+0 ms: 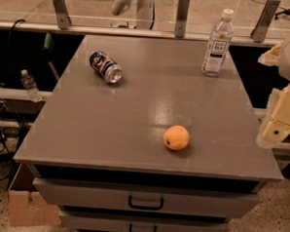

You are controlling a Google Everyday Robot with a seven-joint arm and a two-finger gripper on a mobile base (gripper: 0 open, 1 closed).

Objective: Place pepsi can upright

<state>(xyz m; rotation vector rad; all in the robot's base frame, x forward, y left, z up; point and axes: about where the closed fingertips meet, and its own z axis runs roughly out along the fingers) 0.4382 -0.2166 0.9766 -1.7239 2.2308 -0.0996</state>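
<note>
**A:** Take the grey table top as a clock face, with twelve at the far edge. Where is the pepsi can?

**B:** Out at about ten o'clock, near the far left corner. It lies on its side on the bare surface, not upright. Its silver end points towards roughly four o'clock and its dark blue body runs back towards ten.

**A:** Is anything touching it?

**B:** No. The water bottle stands upright near one o'clock with its white cap on, well apart from the can. The orange sits at about five o'clock, closer to the front edge, and is also well apart.

**A:** And the gripper?

**B:** It's at three o'clock, past the table's right edge and partly cut off by the frame. It hangs beside the top rather than over it, holds nothing, and is far from the can. The pale, blocky shape there is probably the lower part of the hand. It is open.

**A:** What's below the top?

**B:** Two drawers at six o'clock, each with a dark handle. A small bottle stands on a ledge off to nine o'clock, and a cardboard box sits on the floor near seven.
</note>
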